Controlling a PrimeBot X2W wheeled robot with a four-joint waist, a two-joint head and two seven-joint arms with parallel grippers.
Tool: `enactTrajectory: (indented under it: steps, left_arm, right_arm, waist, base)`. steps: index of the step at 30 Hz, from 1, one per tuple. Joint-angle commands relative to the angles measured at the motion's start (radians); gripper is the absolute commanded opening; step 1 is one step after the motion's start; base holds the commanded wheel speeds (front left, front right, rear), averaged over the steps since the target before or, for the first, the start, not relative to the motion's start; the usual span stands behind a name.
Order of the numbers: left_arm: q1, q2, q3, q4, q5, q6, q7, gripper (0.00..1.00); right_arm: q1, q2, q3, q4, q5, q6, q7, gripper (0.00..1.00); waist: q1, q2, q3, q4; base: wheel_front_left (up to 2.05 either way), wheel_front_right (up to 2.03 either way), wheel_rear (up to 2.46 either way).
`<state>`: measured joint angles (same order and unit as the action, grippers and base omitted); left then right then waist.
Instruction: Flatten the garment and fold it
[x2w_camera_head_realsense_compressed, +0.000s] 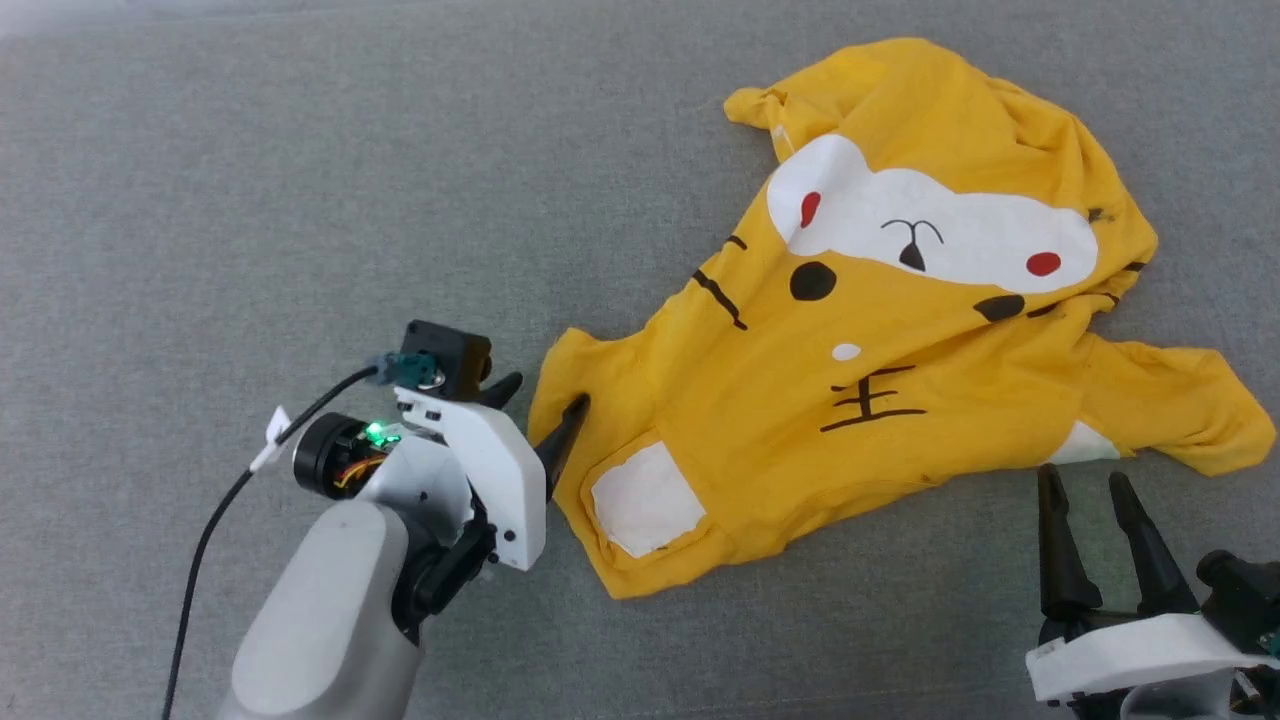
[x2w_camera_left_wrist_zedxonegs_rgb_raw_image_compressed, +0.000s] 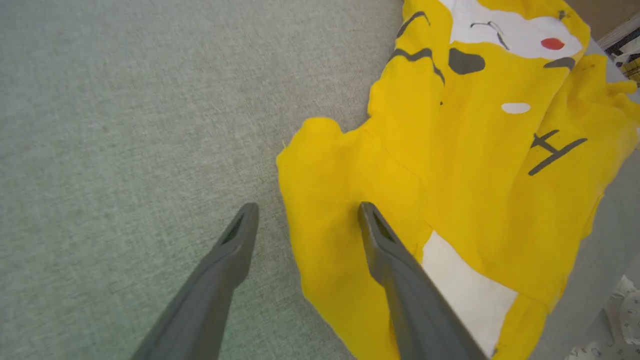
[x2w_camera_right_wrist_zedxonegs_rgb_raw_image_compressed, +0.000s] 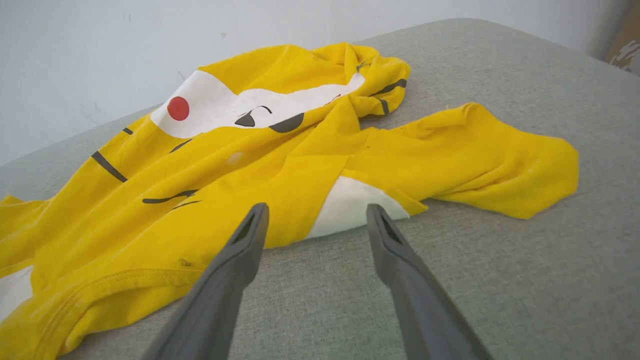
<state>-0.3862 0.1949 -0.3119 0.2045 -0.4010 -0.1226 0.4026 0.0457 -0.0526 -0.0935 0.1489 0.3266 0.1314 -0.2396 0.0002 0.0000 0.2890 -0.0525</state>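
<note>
Garment: a small bright yellow short-sleeved T-shirt of thin soft fabric (x2w_camera_head_realsense_compressed: 900, 400), printed with a cartoon tiger face of white patches, black stripes and red dots.
Where it lies: on a grey woven cloth surface (x2w_camera_head_realsense_compressed: 300, 200), in the right half of the head view, print side up and upside down to that camera.
Lay of the cloth: rumpled, not flat. The far end is bunched and folded over itself, and one sleeve reaches out to each side.
Left gripper (x2w_camera_head_realsense_compressed: 548, 392): at the shirt's left sleeve, jaws spread wide. One dark finger is over the yellow sleeve and the other over bare grey surface, with the sleeve's edge between them. Nothing is pinched, and whether the fingers touch the cloth cannot be told.
Right gripper (x2w_camera_head_realsense_compressed: 1083, 475): at the lower right of the head view, jaws spread wide and holding nothing. Its tips point at the shirt's near edge beside a white patch, just short of the cloth.
Right sleeve: creased, lying out beyond and to the right of that gripper's fingertips.
Cable: a black lead (x2w_camera_head_realsense_compressed: 200, 540) runs from the left wrist toward the bottom edge.
</note>
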Motion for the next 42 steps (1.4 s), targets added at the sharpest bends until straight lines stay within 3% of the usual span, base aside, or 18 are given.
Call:
enactTrajectory:
  steps: [1,5,7,13,19,24,25,26,34,42]
  left_arm:
    - [-0.024,0.009,-0.009,0.026,-0.011,-0.006,0.028,1.00]
    - [-0.045,-0.001,-0.013,0.106,-0.035,-0.001,0.091,1.00]
    - [-0.053,-0.008,-0.021,0.135,-0.039,-0.002,0.089,0.00]
    - [-0.073,-0.008,-0.007,0.164,-0.007,0.024,-0.036,0.00]
    - [-0.106,0.078,0.049,0.121,0.114,0.152,-0.194,0.00]
    - [-0.068,0.116,0.044,0.097,0.184,0.222,-0.213,0.00]
    - [-0.054,0.116,0.038,0.102,0.193,0.233,-0.208,0.17]
    - [-0.041,0.113,0.028,0.110,0.202,0.241,-0.206,1.00]
    - [0.011,0.007,0.027,0.157,0.122,0.241,-0.282,1.00]
    - [0.046,0.008,0.059,0.067,0.101,0.260,-0.370,1.00]
  right_arm:
    - [-0.016,0.002,0.000,0.004,0.004,-0.001,-0.007,1.00]
    - [-0.025,0.002,0.001,0.011,0.004,-0.001,-0.010,1.00]
    - [-0.030,0.002,0.002,0.018,0.004,-0.001,-0.011,1.00]
    - [-0.033,0.002,-0.004,0.034,0.005,-0.001,-0.015,1.00]
    - [-0.022,0.002,-0.008,0.040,-0.003,-0.001,-0.016,1.00]
    - [-0.005,0.002,-0.007,0.039,-0.012,-0.001,-0.009,1.00]
    - [-0.002,0.002,-0.005,0.038,-0.014,-0.001,-0.004,1.00]
    - [-0.001,0.002,-0.002,0.036,-0.015,-0.001,0.000,1.00]
    - [0.004,0.002,0.006,0.014,-0.024,-0.001,0.023,1.00]
    - [0.009,0.002,0.003,-0.006,-0.027,-0.001,0.034,1.00]
  waist:
    - [-0.0002,0.0000,0.014,-0.010]
    - [-0.0002,0.0000,0.023,-0.018]
    - [-0.0002,0.0000,0.025,-0.022]
    - [-0.0002,0.0000,0.007,-0.017]
    - [-0.0002,0.0000,-0.027,0.005]
    - [-0.0002,0.0000,-0.052,0.027]
    - [-0.0002,0.0000,-0.054,0.030]
    - [-0.0002,0.0000,-0.056,0.033]
    - [-0.0002,0.0000,-0.060,0.045]
    - [-0.0002,0.0000,-0.053,0.039]
  base:
    - [0.00,0.00,0.00]
    - [0.00,0.00,0.00]
    - [0.00,0.00,0.00]
    - [0.00,0.00,0.00]
    - [0.00,0.00,0.00]
    - [0.00,0.00,0.00]
    - [0.00,0.00,0.00]
    - [0.00,0.00,0.00]
    - [0.00,0.00,0.00]
    - [0.00,0.00,0.00]
